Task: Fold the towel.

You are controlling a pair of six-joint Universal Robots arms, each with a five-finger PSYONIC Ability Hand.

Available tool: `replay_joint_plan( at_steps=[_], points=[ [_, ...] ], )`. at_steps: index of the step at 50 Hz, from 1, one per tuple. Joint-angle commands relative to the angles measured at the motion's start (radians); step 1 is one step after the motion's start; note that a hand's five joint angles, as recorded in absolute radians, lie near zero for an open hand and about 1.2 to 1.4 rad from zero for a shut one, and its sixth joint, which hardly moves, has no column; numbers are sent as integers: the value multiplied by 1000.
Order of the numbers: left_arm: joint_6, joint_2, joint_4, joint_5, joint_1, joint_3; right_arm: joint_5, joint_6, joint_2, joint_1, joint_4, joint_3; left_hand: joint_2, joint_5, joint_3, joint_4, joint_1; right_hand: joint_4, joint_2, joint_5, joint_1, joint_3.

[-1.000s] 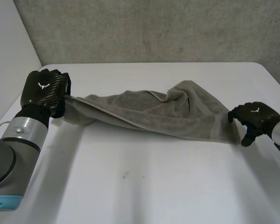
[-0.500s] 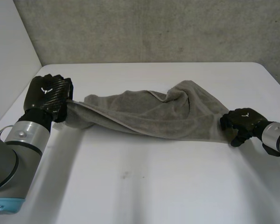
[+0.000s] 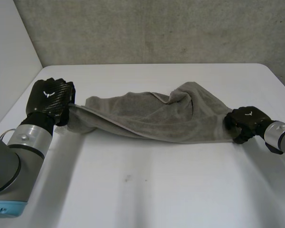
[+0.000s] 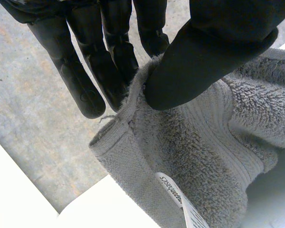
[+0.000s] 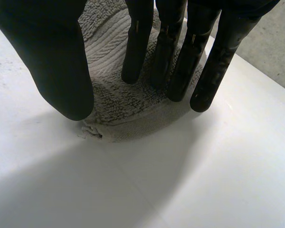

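A grey towel (image 3: 156, 116) was found stretched across the white table (image 3: 147, 194) between the 2 hands, bunched and creased along its length. The left hand (image 3: 50, 97) was recorded at the towel's left end, which was held raised off the table. In the left wrist view, 1 corner of the towel was seen clamped between the thumb (image 4: 204, 52) and the fingers (image 4: 109, 61). A white label (image 4: 180, 199) was noted at the hem near that grip. The right hand (image 3: 244, 122) was positioned at the towel's right end, which lay flat on the table. In the right wrist view, its fingers were seen bent, with their tips set on the terry. Its thumb was held apart from them over the table just beside the towel's corner, and the hand was unclosed.
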Motion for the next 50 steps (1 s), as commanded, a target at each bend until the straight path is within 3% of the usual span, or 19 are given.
replay_joint_plan(
  at_steps=[1,10,17,24,30,36,41,47,50],
  points=[
    [-2,0,0,0,1,-1,3,-3,28,2,1,-21,178,182,179,179,193,120,121,159,236,122],
    [-2,-1,0,0,-1,-3,5,-6,45,4,-1,-32,178,182,179,179,193,134,136,174,250,137],
    [-2,-6,0,0,-1,-3,31,14,47,13,-7,-61,178,182,179,179,193,596,598,636,712,599],
    [-2,-6,0,0,-1,-1,55,146,-13,24,-67,-75,178,182,179,179,193,597,599,637,713,600],
    [-2,-4,-3,1,-2,-3,57,157,-55,25,-48,-69,178,182,179,179,193,597,599,637,713,600],
    [6,15,-22,1,-1,-20,65,-17,-183,11,200,-55,178,182,179,179,193,597,599,637,713,600],
    [8,92,-95,3,1,-38,141,-311,-326,-62,578,-41,178,182,179,179,193,597,599,637,713,600],
    [12,189,-221,26,1,-48,160,-442,-473,-116,818,5,178,182,179,179,193,597,599,637,713,600],
    [43,261,-327,51,7,-46,154,-452,-525,-122,848,16,178,182,179,179,193,597,599,637,713,600]
  ],
)
